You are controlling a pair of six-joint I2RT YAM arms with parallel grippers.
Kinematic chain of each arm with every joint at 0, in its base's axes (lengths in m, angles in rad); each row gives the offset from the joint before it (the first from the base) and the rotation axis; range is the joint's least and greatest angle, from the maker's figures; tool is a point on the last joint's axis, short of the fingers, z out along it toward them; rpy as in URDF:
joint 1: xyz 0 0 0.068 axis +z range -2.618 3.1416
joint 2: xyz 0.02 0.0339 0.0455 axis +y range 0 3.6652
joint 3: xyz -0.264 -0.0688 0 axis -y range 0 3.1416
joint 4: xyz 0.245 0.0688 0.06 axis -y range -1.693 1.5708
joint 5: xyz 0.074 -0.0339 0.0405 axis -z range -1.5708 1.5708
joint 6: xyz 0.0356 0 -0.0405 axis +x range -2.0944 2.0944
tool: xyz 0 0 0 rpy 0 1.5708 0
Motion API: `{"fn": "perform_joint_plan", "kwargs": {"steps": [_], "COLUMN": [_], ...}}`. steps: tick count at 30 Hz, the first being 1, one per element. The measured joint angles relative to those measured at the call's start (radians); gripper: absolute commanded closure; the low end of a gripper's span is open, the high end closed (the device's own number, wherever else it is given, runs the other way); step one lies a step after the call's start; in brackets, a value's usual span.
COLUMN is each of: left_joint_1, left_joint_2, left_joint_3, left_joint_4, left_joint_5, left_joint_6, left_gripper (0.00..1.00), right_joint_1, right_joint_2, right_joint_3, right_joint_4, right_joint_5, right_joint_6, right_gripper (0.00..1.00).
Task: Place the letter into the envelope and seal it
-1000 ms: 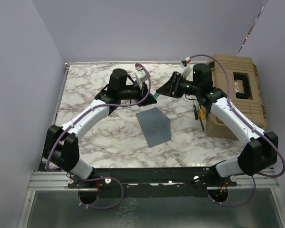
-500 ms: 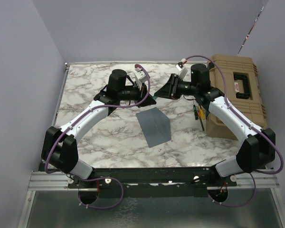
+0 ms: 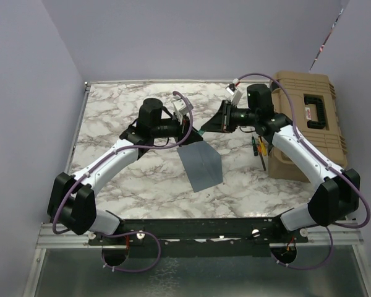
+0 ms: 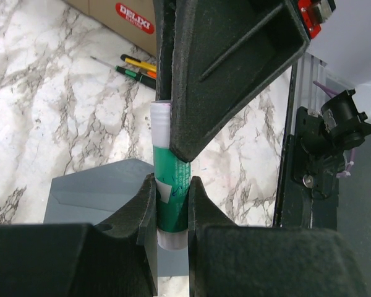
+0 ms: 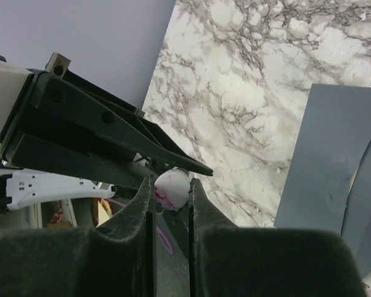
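Observation:
The slate blue-grey envelope (image 3: 201, 164) lies flat mid-table; it also shows in the left wrist view (image 4: 93, 198) and the right wrist view (image 5: 334, 154). The tan letter is not in view. My left gripper (image 3: 194, 130) is shut on a green glue stick (image 4: 172, 204), held in the air above the envelope's far edge. My right gripper (image 3: 206, 127) faces it and is shut on the stick's white cap end (image 5: 170, 189). The right gripper's fingers (image 4: 222, 74) fill the upper left wrist view. The left gripper's fingers (image 5: 111, 136) show in the right wrist view.
A tan toolbox (image 3: 309, 124) stands at the right edge of the marble table (image 3: 111, 99), with small screwdrivers (image 3: 258, 148) lying beside it. Lilac walls close in the back and sides. A metal rail (image 3: 191, 229) runs along the near edge.
The two grippers have drawn closer together above the envelope's far edge, and the right gripper now has the stick's cap between its fingers. The left arm's elbow has swung left. The envelope has not moved.

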Motion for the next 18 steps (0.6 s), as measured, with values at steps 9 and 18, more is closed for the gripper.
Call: {"fn": "perform_joint_plan", "kwargs": {"steps": [9,18], "left_joint_1": [0.009,0.010], "left_joint_2": [-0.123,-0.123], "left_joint_3": [-0.161,-0.162], "left_joint_4": [-0.033,-0.072], "left_joint_5": [-0.011,-0.022], "left_joint_6": [-0.011,-0.020], "left_gripper": [1.00,1.00], "right_joint_1": [-0.186,-0.146], "right_joint_2": [-0.046,-0.059], "right_joint_3": [0.146,0.157], "right_joint_4": [-0.106,-0.154], "right_joint_5": [-0.013,0.195], "right_joint_6": [-0.089,-0.232], "right_gripper": [1.00,1.00]}}
